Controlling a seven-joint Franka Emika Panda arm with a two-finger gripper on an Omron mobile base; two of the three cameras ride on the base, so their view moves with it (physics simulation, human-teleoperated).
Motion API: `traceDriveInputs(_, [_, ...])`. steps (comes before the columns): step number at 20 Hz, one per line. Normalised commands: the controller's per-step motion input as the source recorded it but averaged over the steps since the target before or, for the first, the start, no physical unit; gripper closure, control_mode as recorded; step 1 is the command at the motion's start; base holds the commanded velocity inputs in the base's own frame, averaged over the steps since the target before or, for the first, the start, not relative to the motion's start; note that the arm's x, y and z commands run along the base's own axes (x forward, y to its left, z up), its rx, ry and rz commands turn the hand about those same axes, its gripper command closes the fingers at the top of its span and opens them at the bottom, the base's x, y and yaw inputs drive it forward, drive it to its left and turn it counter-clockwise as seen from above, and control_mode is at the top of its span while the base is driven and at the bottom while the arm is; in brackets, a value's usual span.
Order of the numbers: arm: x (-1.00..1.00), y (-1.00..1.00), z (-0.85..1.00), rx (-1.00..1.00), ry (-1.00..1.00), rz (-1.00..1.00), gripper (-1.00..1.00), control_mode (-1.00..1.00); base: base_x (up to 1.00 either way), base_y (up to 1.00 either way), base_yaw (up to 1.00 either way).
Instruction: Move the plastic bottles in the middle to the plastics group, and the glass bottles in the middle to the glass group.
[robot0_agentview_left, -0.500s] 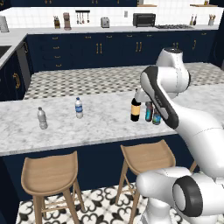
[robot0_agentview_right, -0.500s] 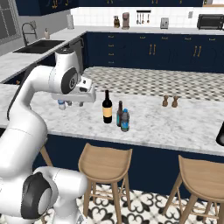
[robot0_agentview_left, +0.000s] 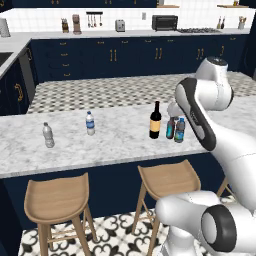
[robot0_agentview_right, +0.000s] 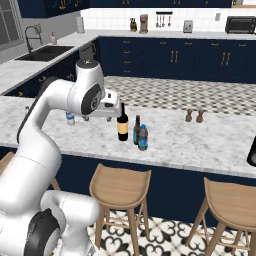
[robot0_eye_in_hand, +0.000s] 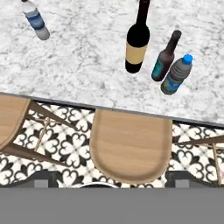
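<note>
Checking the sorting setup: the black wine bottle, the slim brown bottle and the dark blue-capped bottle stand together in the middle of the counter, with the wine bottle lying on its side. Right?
Not quite. The black wine bottle stands upright, as the left base view shows, beside the slim brown bottle and the dark blue-capped bottle.

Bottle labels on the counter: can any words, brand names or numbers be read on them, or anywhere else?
None can be read.
Black wine bottle: plain tan label, no lettering visible.
Slim brown bottle: teal label, too small and blurred to read.
Dark plastic bottle: blue-teal label, no legible text.
Clear water bottle: blue band, too small to read.
Unlabelled water bottle: nothing on it.
</note>
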Motion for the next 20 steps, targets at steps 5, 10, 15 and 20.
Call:
traceDriveInputs(5, [0.01, -0.78, -0.14, -0.07, -0.04, 0.20, -1.00, -1.00, 0.00, 0.00, 0.00])
traceDriveInputs(10, [0.31, -0.60, -0.21, -0.01, 0.00, 0.15, -1.00, -1.00, 0.00, 0.00, 0.00])
traceDriveInputs(15, [0.65, -0.38, -0.25, 0.00, -0.01, 0.14, -1.00, -1.00, 0.00, 0.00, 0.00])
traceDriveInputs(20, [0.74, -0.21, -0.27, 0.02, 0.00, 0.02, -1.00, -1.00, 0.00, 0.00, 0.00])
